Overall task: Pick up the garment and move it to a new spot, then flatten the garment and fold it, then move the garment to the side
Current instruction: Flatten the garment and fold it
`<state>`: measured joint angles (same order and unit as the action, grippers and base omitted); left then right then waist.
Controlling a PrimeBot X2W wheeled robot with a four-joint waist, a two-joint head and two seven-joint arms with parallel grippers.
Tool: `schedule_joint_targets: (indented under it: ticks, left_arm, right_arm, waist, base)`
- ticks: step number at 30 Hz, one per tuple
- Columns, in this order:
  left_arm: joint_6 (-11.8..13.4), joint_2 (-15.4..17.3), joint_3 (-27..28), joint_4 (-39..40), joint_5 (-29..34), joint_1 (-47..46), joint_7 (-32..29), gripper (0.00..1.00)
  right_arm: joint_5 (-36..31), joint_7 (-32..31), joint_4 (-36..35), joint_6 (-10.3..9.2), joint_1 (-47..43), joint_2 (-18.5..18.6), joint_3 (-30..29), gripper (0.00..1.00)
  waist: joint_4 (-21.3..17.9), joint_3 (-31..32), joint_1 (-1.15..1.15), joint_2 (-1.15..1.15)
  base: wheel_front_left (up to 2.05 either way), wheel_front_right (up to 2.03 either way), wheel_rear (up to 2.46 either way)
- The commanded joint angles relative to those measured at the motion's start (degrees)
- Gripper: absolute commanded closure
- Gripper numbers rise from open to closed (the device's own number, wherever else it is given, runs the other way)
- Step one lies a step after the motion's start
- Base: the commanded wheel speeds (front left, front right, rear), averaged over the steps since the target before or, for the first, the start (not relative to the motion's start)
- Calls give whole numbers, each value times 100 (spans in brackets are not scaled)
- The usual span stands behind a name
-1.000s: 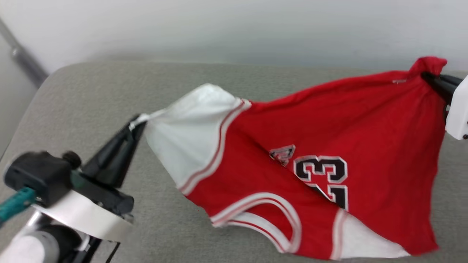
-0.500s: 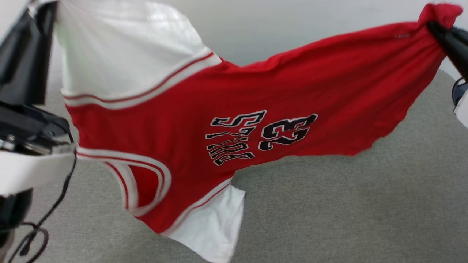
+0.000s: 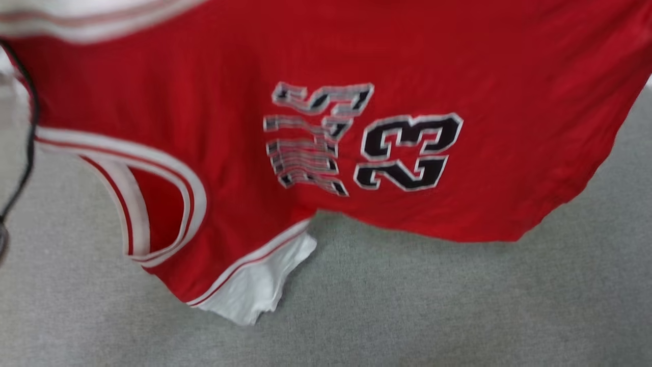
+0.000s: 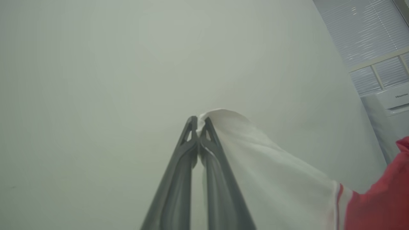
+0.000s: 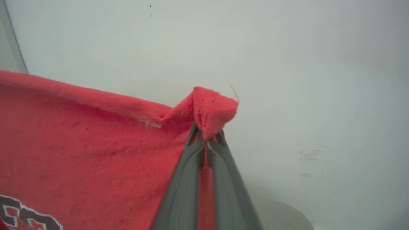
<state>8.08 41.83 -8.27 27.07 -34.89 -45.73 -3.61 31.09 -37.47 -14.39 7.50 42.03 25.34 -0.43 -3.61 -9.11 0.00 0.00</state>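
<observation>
Hanging above the grey cushion (image 3: 407, 306), the garment (image 3: 326, 61) is being held spread sideways. Its lower white sleeve (image 3: 254, 290) is dangling just above the cushion or brushing it; which of the two cannot be told. The black "23" lettering (image 3: 407, 153) is facing the head camera, turned on its side. The left gripper (image 4: 198, 123) is pinching the tip of the upper white sleeve (image 4: 262, 166), jaws together on the cloth. The right gripper (image 5: 206, 135) is clamping a bunched red corner (image 5: 214, 108), also well above the cushion. The fabric is sagging between the two holds, suggesting a light, soft, limp knit that is likely to crease and slide while being lowered. On that judgement, holds at opposite corners or at the shoulder seams are offering the best control for spreading it flat on the cushion.
</observation>
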Motion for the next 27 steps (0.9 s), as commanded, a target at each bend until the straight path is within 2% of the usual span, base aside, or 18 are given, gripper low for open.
schedule_joint_targets:
  ticks: [1,8,15,23,27]
  left_arm:
    - [-6,-10,4,-78,8,-231,-31,100]
    - [-294,-141,-258,-875,113,-1799,-123,100]
    - [-565,-584,-577,-2322,310,-3751,-17,100]
    - [-631,-1116,-667,-4398,739,-5842,834,100]
    - [-761,-1347,-749,-5383,865,-6427,1402,100]
  right_arm:
    - [-44,36,-13,-2,161,2,-44,100]
    - [-260,347,255,-3,917,146,-160,100]
    - [-638,889,1037,-3,2284,164,-152,100]
    - [-1370,1822,2623,-6,4051,-34,-47,100]
    - [-1748,2354,3453,-6,4609,-58,-50,100]
  waist:
    - [-2,-274,0,0]
    - [87,-1249,0,0]
    - [266,-2203,0,0]
    - [421,-2959,0,0]
    - [567,-3216,0,0]
  base:
    - [0,0,0]
    - [0,0,0]
    - [0,0,0]
    - [0,0,0]
    - [0,0,0]
